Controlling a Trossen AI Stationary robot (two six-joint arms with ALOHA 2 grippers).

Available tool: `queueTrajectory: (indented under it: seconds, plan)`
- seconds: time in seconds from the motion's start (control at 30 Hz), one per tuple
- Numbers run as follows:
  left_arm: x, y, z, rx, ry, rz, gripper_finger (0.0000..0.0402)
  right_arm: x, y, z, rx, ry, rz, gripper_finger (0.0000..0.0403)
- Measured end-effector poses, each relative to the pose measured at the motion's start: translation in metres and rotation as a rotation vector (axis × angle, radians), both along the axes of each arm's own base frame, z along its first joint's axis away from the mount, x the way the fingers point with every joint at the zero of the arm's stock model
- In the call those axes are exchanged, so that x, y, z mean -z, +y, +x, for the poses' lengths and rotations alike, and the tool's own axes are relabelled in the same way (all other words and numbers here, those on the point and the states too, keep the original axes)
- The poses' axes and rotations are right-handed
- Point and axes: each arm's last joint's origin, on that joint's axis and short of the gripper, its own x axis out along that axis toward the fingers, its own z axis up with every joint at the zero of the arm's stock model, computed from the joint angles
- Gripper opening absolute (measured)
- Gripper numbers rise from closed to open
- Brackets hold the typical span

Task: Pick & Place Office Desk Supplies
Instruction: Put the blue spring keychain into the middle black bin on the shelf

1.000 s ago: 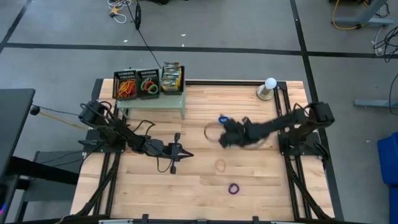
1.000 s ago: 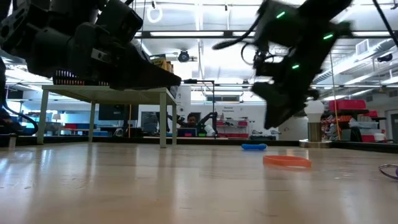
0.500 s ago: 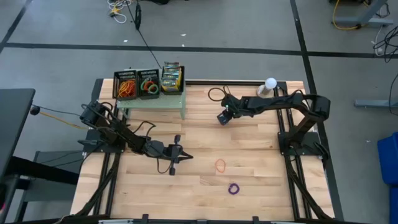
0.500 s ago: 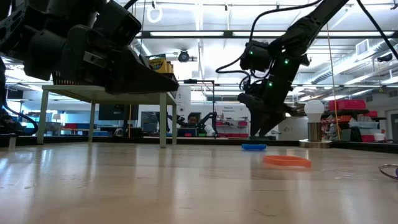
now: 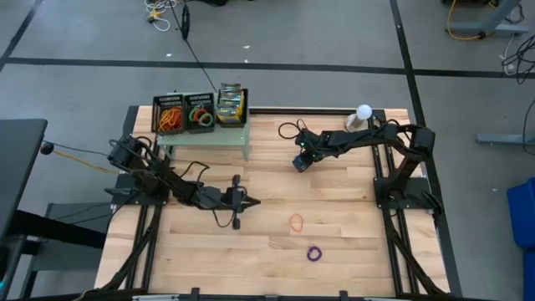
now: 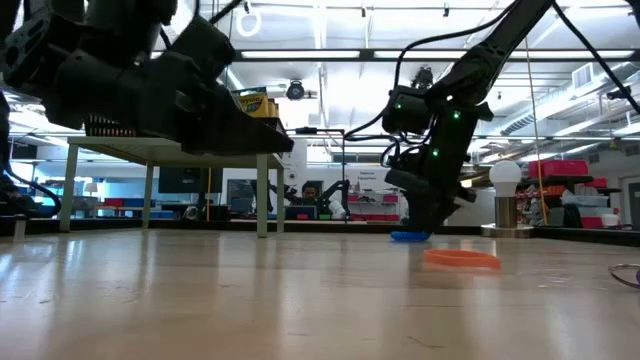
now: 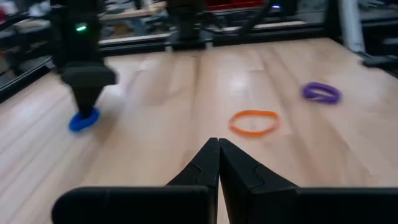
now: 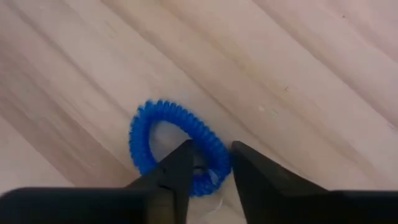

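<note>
The blue coiled band [image 8: 177, 146] lies flat on the counter [image 5: 351, 226], directly beneath the right pincer [image 8: 208, 163], whose two fingers stand a little apart and straddle one side of the loop (one tip inside the ring, the other outside). This placement is judged to serve a pinch on the band's wall, the only way so thin a thing can be lifted from a flat surface; the band is not yet clamped. In the low view the right pincer [image 6: 415, 225] is seen pointing steeply down with its tips at the band [image 6: 408, 236].

Farther from that pincer, toward the counter's near edge, an orange band [image 5: 296, 222] and a purple band [image 5: 313, 253] lie well apart from each other, untouched. To the other side, on the pale green stand [image 5: 205, 134], two black mesh trays [image 5: 185, 112] already hold coloured bands, with crayon boxes [image 5: 231, 105] beside them; delivery there is presumably intended.

The left pincer [image 7: 217, 152] is held together, empty, low over the counter's middle, waiting.

Compared with a second ago, the right arm has swung from the counter's centre out to the blue band and has come down upon it; the bands themselves have not shifted.
</note>
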Motion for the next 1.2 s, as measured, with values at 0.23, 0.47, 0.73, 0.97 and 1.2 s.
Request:
queueTrajectory:
  seconds: [0.23, 0.47, 0.73, 0.97, 1.2]
  plan:
    - [-0.003, 0.019, -0.003, -0.117, -0.089, -0.058, 0.0006, -0.011, 0.016, 0.007, -0.092, -0.044, -0.045, 0.0037]
    - [0.009, 0.055, -0.033, -0.235, -0.136, -0.163, 0.0009, -0.024, 0.054, 0.023, -0.207, -0.120, -0.182, 0.0023]
    - [0.010, 0.053, -0.038, -0.252, -0.155, -0.234, 0.0072, -0.034, 0.126, 0.036, -0.252, -0.221, -0.448, 0.0027]
    - [0.005, 0.050, -0.021, -0.259, -0.176, -0.342, 0.0142, -0.048, 0.171, 0.042, -0.270, -0.397, -0.599, 0.0027]
    - [0.007, 0.045, 0.007, -0.248, -0.215, -0.446, 0.0199, -0.061, 0.188, 0.046, -0.333, -0.510, -0.660, 0.0027]
